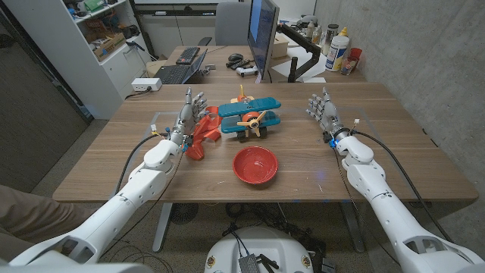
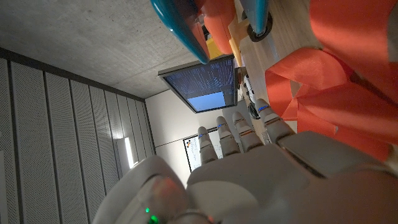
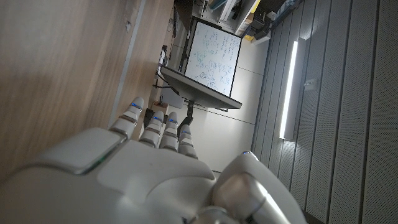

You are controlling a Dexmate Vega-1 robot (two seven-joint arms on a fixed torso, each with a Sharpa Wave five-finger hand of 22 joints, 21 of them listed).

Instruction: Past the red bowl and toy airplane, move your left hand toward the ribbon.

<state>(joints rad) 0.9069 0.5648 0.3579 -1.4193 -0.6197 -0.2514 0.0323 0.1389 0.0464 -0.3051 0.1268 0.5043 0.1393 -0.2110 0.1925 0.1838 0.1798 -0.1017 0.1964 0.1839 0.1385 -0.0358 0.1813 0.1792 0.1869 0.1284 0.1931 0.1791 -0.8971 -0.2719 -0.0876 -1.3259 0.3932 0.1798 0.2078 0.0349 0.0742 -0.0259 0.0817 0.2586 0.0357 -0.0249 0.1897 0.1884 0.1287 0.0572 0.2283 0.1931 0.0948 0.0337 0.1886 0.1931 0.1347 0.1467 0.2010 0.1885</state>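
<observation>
Hands are held up above the table (image 1: 114, 163), one at each side of the plane (image 1: 248, 116). Left of the plane, the left hand (image 1: 191, 111) is held edge down with its fingers (image 2: 239, 132) straight and apart, holding nothing. The ribbon (image 1: 204, 133) lies bunched right beside that hand, between it and the plane, touching the plane's left end. The bowl (image 1: 255, 164) sits just in front of the plane. Well to the right of the plane, the right hand (image 1: 322, 110) is held up with fingers spread, holding nothing. A screen (image 1: 262, 34) stands behind the plane.
</observation>
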